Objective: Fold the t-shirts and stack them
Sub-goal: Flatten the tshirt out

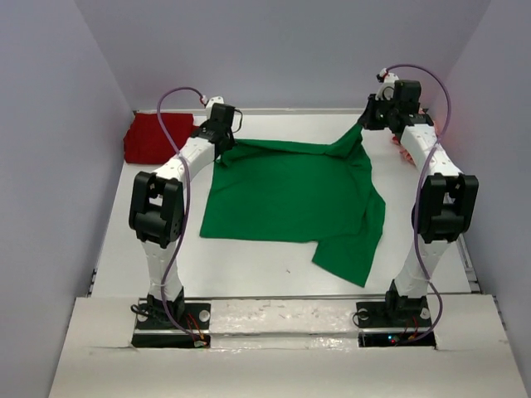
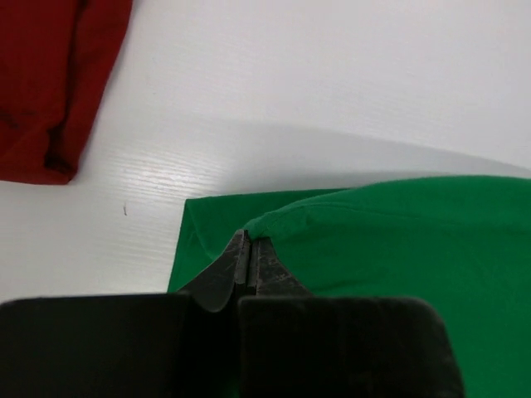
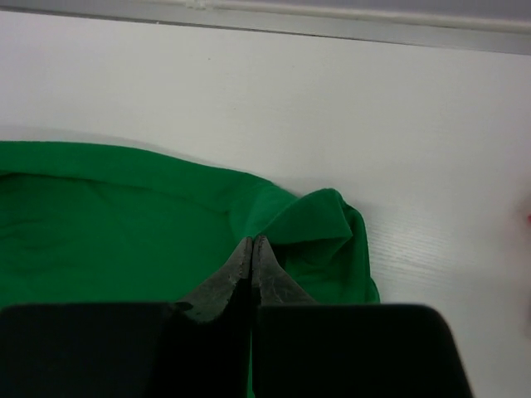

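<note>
Closest to each wrist camera are my own fingertips: the left pincer (image 2: 249,245) is clamped on a fold of the green t-shirt (image 2: 398,240), and the right pincer (image 3: 251,245) is clamped on another pinch of that shirt. From above, these two grips sit at the shirt's far corners, with the cloth drawn up a little there. The rest of it lies spread flat across the middle of the surface (image 1: 249,274), one flap trailing toward the near right. The red t-shirt (image 1: 153,137) lies bunched in the far left corner; I cannot tell whether it is neatly folded. A sliver of the pink t-shirt (image 1: 405,154) shows by the right edge, mostly hidden behind my right arm. I judge the task to be in its early part: the green shirt has no fold in it yet, nothing is stacked, and the three shirts lie apart.
</note>
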Available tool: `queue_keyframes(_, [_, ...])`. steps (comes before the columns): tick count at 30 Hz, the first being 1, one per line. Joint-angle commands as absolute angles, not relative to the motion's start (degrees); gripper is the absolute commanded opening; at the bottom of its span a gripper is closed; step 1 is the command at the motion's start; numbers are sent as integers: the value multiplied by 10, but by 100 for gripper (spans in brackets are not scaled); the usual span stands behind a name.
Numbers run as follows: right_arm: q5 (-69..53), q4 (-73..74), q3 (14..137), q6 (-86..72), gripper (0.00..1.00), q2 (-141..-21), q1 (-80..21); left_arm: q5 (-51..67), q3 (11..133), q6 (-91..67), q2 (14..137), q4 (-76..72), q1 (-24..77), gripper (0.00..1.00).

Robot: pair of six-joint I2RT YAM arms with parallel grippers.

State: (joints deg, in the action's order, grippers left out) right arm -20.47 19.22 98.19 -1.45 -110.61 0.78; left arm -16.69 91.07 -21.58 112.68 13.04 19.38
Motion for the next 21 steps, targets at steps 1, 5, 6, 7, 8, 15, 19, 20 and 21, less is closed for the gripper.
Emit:
queue_keyframes(1, [-212,155,1057,-4,0,-1106,11,-183,933,-211,1101,120,171,0])
queue_keyframes(5, [-199,206,1146,25,0,-1142,11,-199,925,-223,1081,118,156,0])
queue_keyframes(6, [-198,207,1155,25,0,-1145,11,-199,922,-222,1076,114,154,0])
queue_keyframes(7, [-200,210,1164,24,0,-1150,11,-200,921,-218,1071,112,150,0])
queue_keyframes(8, [-206,217,1186,22,0,-1159,11,-207,925,-217,1071,117,149,0])
queue_keyframes(15, [-216,236,1253,13,0,-1215,11,-187,971,-209,1099,136,114,0])
queue_keyframes(19, [-210,243,1277,17,0,-1236,11,-183,1016,-201,1128,142,113,0])
queue_keyframes(20, [-211,245,1283,18,0,-1247,17,-183,1026,-201,1135,151,113,0])
queue_keyframes(21, [-212,249,1292,18,0,-1252,17,-183,1044,-200,1146,153,112,0])
